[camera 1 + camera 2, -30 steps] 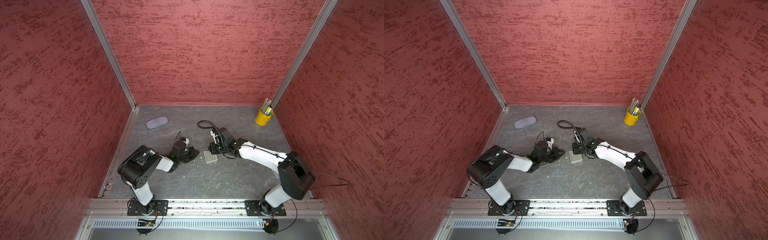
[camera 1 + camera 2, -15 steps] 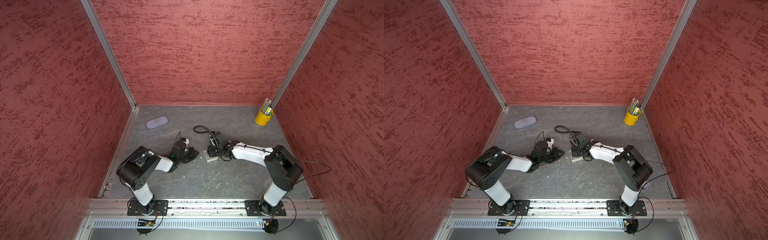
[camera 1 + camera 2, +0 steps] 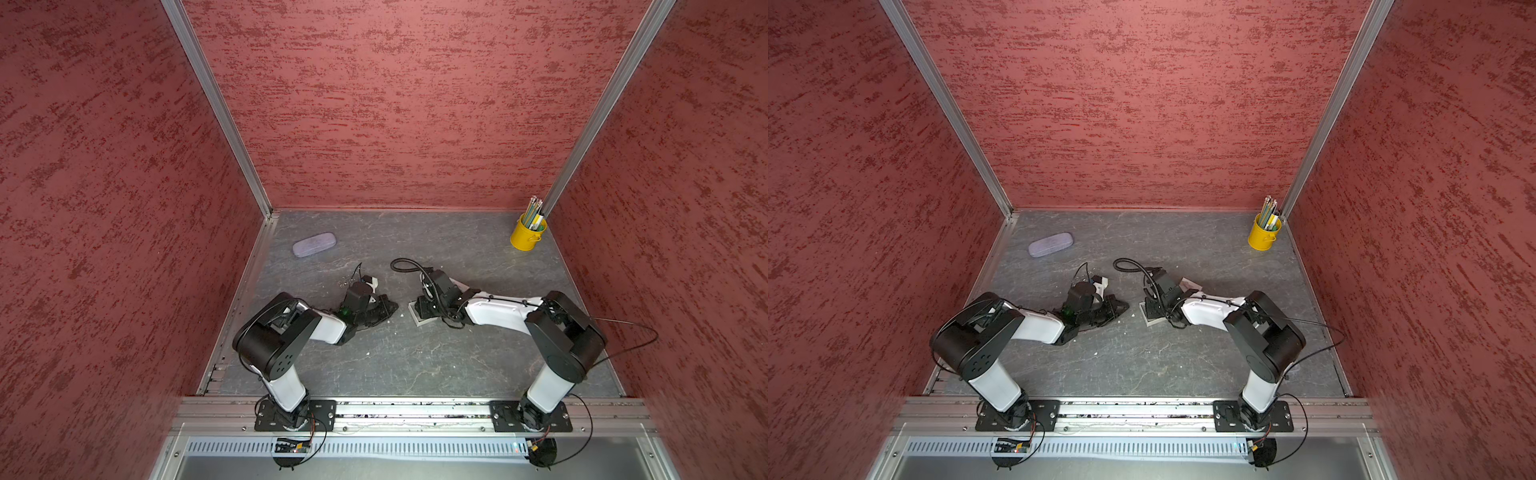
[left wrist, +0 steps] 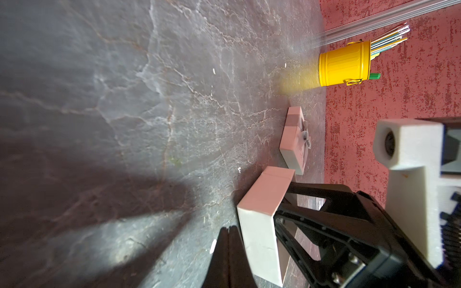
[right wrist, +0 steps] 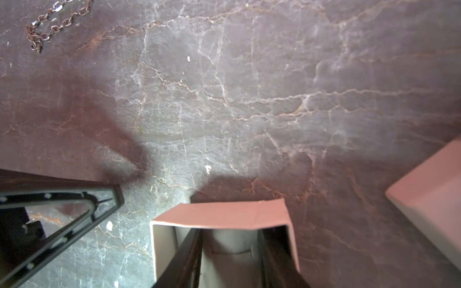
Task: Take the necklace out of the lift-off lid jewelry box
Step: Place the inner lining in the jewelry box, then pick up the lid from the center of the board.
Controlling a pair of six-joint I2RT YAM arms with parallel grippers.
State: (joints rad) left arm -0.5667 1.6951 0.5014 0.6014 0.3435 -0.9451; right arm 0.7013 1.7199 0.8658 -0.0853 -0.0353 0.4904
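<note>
Square white cardboard box (image 5: 219, 214), right tool (image 5: 230, 235) parted inside it, left tool (image 4: 228, 229) pressed together, small-linked necklace (image 5: 50, 27) on veined table (image 5: 249, 99)

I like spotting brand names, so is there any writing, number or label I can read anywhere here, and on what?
No text here can be read.
Jewelry box lid: faint small print beside its grey bow, too blurred to read.
Yellow pencil bucket: no lettering seen.
Lilac glasses case: no lettering seen.
</note>
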